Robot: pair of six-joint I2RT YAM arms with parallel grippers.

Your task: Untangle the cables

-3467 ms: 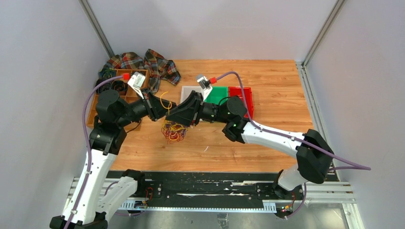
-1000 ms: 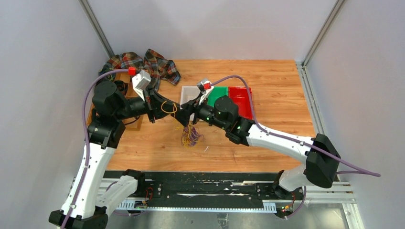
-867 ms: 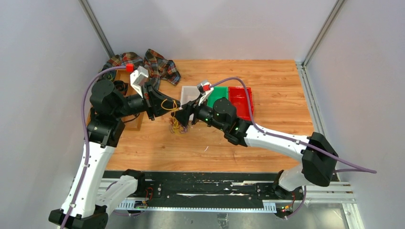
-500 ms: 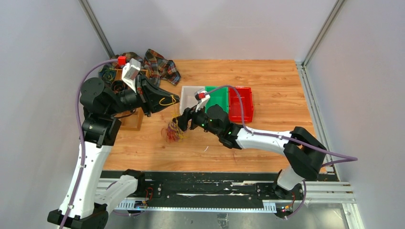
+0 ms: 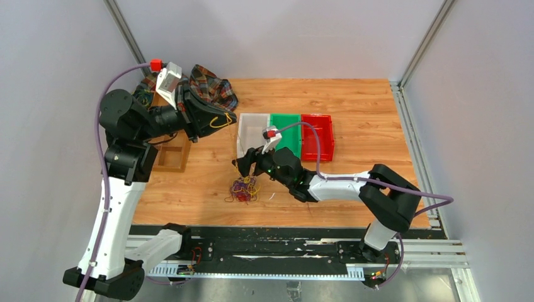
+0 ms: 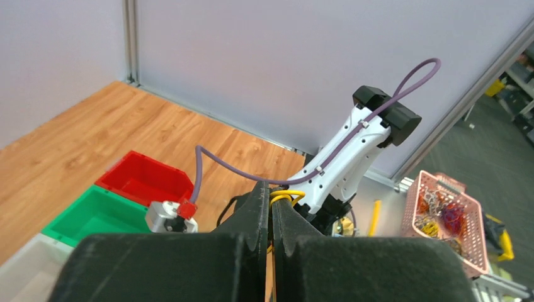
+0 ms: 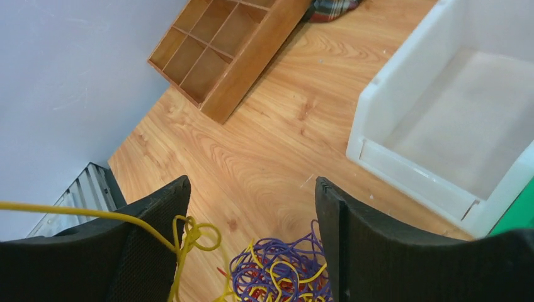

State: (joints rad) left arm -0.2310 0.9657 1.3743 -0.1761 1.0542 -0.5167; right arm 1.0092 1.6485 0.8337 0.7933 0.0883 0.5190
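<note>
The cables are a tangle [image 5: 242, 189] of thin purple, yellow and red strands lying on the wooden table near its front edge. The tangle also shows in the right wrist view [image 7: 286, 270]. My left gripper [image 5: 217, 119] is raised at the back left and shut on a yellow cable [image 6: 286, 196], whose loop sticks out past the fingertips. That yellow strand [image 7: 189, 239] runs down to the tangle with a knot in it, passing my right gripper's left finger [image 7: 151, 245]. My right gripper [image 5: 242, 165] is open, just above and behind the tangle, holding nothing [image 7: 252, 189].
A white bin [image 5: 252, 132], a green bin [image 5: 286, 129] and a red bin [image 5: 317, 135] stand in a row behind the right gripper. A wooden divided tray [image 5: 169, 157] sits at the left. A plaid cloth [image 5: 211, 88] lies at the back left.
My left gripper has risen up and back left with the yellow cable. My right arm has come down, and the tangle now lies on the table below its open fingers.
</note>
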